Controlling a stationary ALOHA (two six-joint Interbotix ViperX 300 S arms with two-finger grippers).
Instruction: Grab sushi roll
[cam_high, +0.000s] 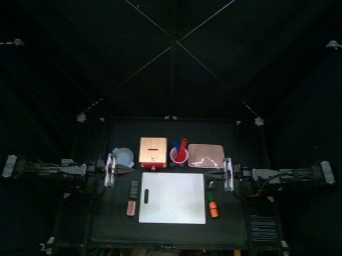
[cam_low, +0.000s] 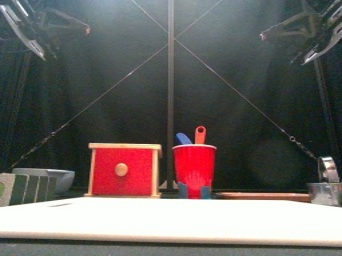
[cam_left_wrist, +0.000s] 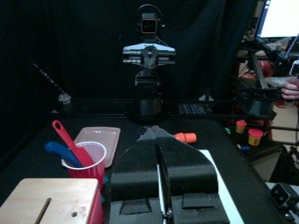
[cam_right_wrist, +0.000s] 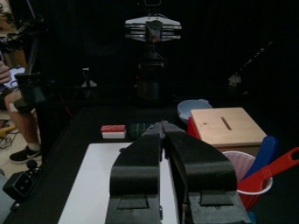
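The sushi roll (cam_high: 130, 206), a small red and white piece, lies on the table by the left edge of the white board (cam_high: 174, 197); the right wrist view shows the sushi roll (cam_right_wrist: 114, 130) beyond the board's far corner. My left gripper (cam_left_wrist: 162, 132) is shut and empty, held above the table's left side (cam_high: 115, 169). My right gripper (cam_right_wrist: 163, 128) is shut and empty too, above the right side (cam_high: 229, 172). Both hang well clear of the roll.
Behind the board stand a red box (cam_high: 158, 151), a red cup (cam_low: 194, 165) with utensils, a pink tray (cam_high: 206, 155) and a pale bowl (cam_high: 122, 157). An orange piece (cam_high: 214, 209) lies right of the board. A person's hand (cam_left_wrist: 288, 87) shows beyond the curtains.
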